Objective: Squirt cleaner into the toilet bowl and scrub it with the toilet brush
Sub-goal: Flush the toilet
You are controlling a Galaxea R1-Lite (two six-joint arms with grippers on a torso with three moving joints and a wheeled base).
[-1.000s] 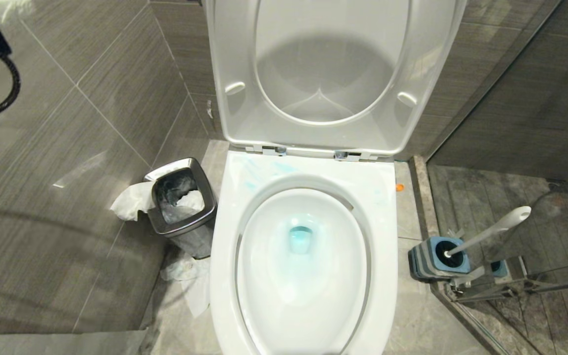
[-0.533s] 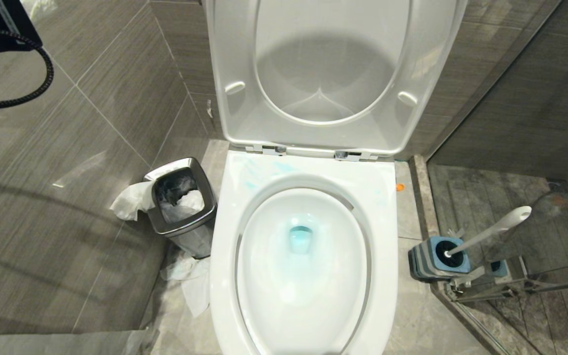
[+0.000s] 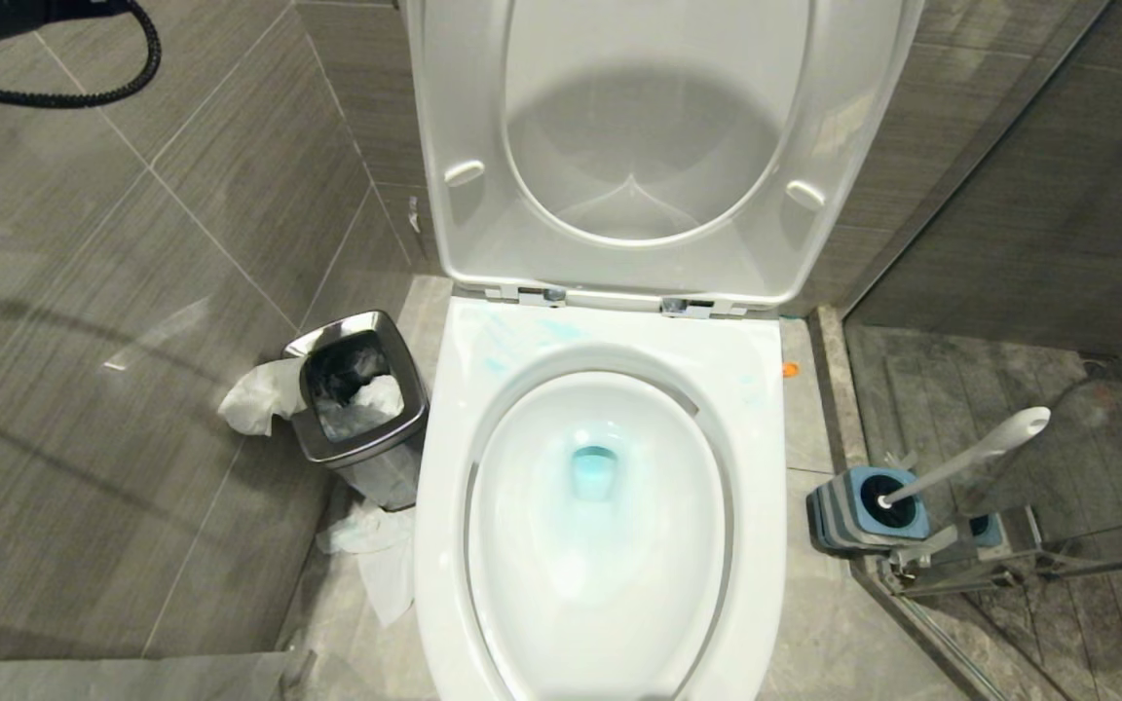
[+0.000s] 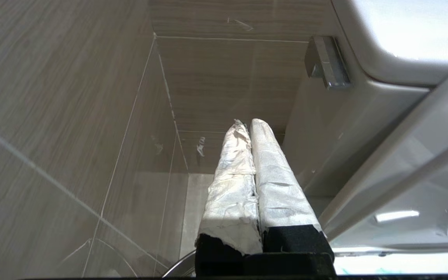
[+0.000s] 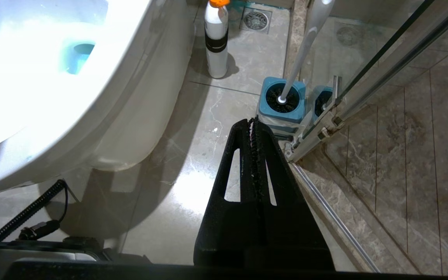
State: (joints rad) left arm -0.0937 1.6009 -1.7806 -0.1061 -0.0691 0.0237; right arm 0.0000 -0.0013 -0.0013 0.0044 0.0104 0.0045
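bowl water's tinted teal, so i'm on the brush: my right end effector (image 5: 253, 121), pinched empty, needs opening before taking the toilet brush (image 5: 300, 58) handle just ahead.

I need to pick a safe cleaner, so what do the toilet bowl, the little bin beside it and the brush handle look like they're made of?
The toilet bowl looks like glazed white ceramic: smooth, with bright glare. The waste bin seems polished steel; its rim mirrors the surroundings. The toilet brush handle appears to be white plastic with a soft sheen, though that is less certain.
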